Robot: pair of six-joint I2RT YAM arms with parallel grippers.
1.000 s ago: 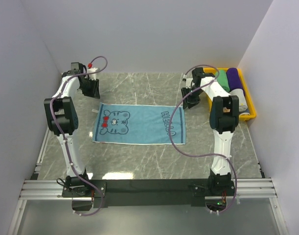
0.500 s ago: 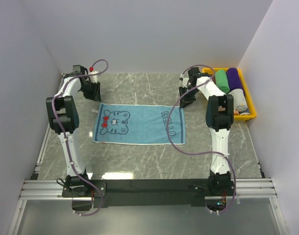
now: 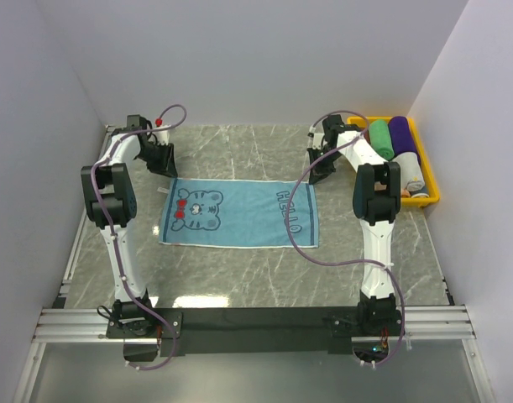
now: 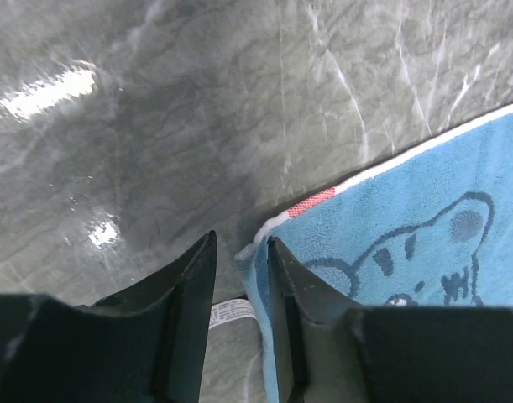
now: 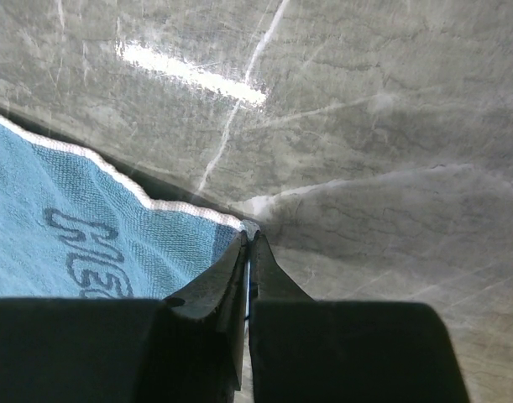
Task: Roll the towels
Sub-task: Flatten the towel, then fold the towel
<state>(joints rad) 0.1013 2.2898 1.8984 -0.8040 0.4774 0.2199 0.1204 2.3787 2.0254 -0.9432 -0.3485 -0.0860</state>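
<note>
Blue towel flat, one far corner pinched

Your blue towel [image 3: 239,214] lies spread flat in the middle of the grey marble table [image 3: 239,269], its long side running left to right. The tiger face is toward your left arm and the word HELLO toward your right. Both of your arms reach to its far edge, one at each corner.

Your right gripper [image 5: 249,239] is clamped tight on the far right corner. The wrist view shows the two fingers pressed together with the white-hemmed tip of the cloth caught between them.

Your left gripper [image 4: 239,248] sits over the far left corner with its jaws parted. The corner's edge stands up in the gap, against the finger on the towel's side. Bare table shows between the cloth and the other finger, so nothing is gripped there. A white label [image 4: 231,312] pokes out below the corner, between the fingers.

At the far right, well apart from the flat towel, your yellow bin [image 3: 432,195] holds short rolls. Among them are a green roll [image 3: 379,138] and a purple roll [image 3: 400,134] lying side by side.
</note>
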